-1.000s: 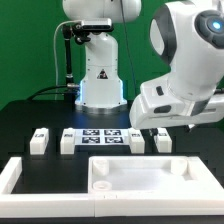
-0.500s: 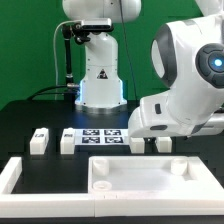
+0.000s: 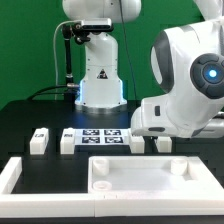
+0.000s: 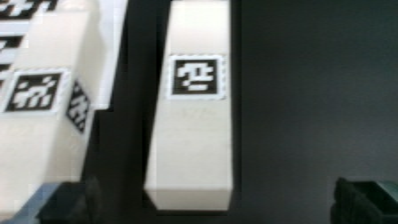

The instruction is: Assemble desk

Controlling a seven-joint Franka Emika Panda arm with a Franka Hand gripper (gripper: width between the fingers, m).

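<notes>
The desk top (image 3: 140, 176), a wide white tray with a raised rim, lies at the front of the table. Four white block legs with square tags lie in a row behind it: two on the exterior view's left (image 3: 40, 141) (image 3: 68, 141) and two on its right (image 3: 138, 143) (image 3: 163, 143). The arm's bulk hangs low over the right pair and hides the gripper there. In the wrist view my gripper (image 4: 217, 205) is open, its dark fingers (image 4: 61, 205) on either side of the end of one tagged leg (image 4: 196, 120). Another leg (image 4: 45, 100) lies beside it.
The marker board (image 3: 100, 136) lies between the two pairs of legs. The long low white border frame (image 3: 18, 176) runs along the front and the exterior view's left. The robot's base (image 3: 100, 80) stands at the back.
The arm has tilted lower over the right pair of legs. The parts on the table have not moved.
</notes>
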